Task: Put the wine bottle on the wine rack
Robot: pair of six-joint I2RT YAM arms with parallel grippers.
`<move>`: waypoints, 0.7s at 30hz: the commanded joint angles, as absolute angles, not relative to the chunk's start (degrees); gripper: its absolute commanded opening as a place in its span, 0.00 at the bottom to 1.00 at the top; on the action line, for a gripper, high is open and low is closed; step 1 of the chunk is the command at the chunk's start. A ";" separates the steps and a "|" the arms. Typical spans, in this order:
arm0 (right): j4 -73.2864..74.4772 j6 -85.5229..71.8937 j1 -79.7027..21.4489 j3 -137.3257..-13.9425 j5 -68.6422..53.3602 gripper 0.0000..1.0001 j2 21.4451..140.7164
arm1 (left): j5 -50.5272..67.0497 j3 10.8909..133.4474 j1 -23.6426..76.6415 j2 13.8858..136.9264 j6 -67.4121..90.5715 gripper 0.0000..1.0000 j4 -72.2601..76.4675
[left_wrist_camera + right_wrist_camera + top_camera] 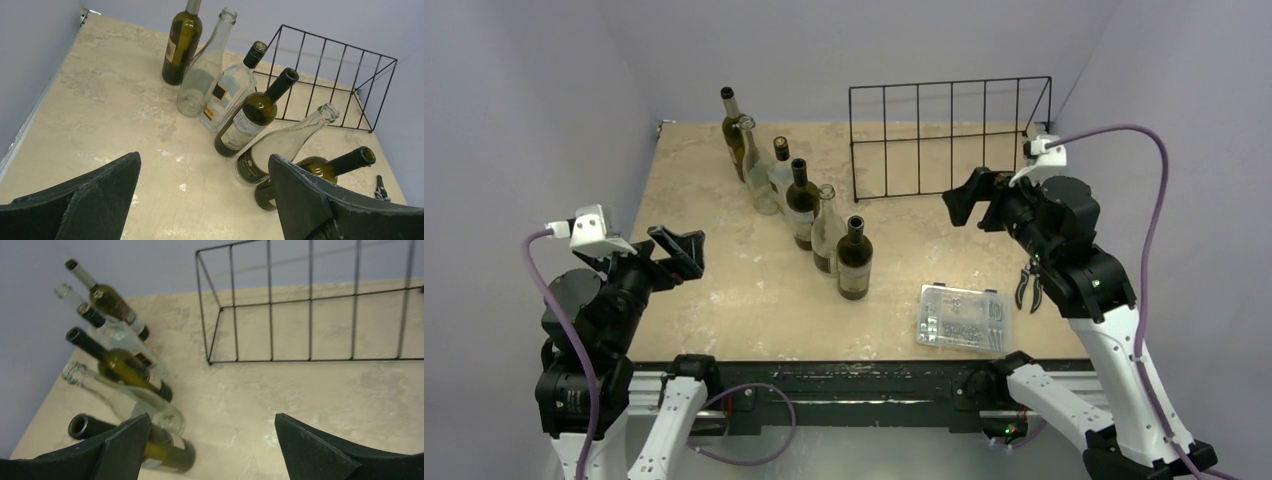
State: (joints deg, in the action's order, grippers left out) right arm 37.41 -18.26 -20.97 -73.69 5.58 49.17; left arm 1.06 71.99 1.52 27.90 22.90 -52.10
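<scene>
Several wine bottles stand upright in a diagonal row on the table, from a dark one at the back to a dark green one at the front. The black wire wine rack stands empty at the back right. My left gripper is open and empty, left of the row. In the left wrist view the front bottle lies past its right finger. My right gripper is open and empty, in front of the rack. In the right wrist view the front bottle is by its left finger.
A clear plastic parts box lies at the front right of the beige table. Black pliers lie to the right of the box, under my right arm. Purple walls close in the table at the back and both sides.
</scene>
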 commanded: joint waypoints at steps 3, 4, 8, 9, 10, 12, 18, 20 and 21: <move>27.76 -23.48 -20.91 -66.96 -13.73 0.99 47.83 | 2.93 71.24 1.15 31.44 20.79 0.99 -49.87; 27.74 -23.44 -20.86 -66.74 -15.38 0.99 48.39 | 3.57 71.41 1.22 32.39 20.76 1.00 -49.59; 28.70 -22.50 -22.01 -66.37 -17.78 0.99 50.40 | 5.58 73.21 1.18 36.78 21.24 1.00 -48.47; 28.61 -22.64 -22.91 -66.17 -16.89 0.99 50.49 | 5.78 74.40 1.16 38.40 21.98 1.00 -48.48; 28.16 -22.64 -24.19 -65.91 -16.04 0.99 50.53 | 6.26 75.69 1.16 39.93 22.83 1.00 -48.42; 27.82 -22.83 -26.98 -65.39 -13.70 0.99 51.10 | 8.04 78.33 1.20 42.55 24.40 1.00 -46.81; 26.60 -22.69 -40.60 -64.74 -1.22 0.99 53.90 | 8.11 80.17 1.19 45.42 25.86 1.00 -36.26; 25.76 -22.59 -44.75 -64.54 3.12 0.99 54.49 | 6.95 80.85 1.15 46.82 24.47 1.00 -35.14; 25.45 -22.59 -46.35 -64.44 5.22 0.99 55.08 | 6.32 81.32 1.17 47.51 23.64 1.00 -35.10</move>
State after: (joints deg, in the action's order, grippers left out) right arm 28.84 -22.52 -40.84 -64.95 -4.89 54.35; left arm 7.25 78.06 1.52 46.39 24.56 -42.30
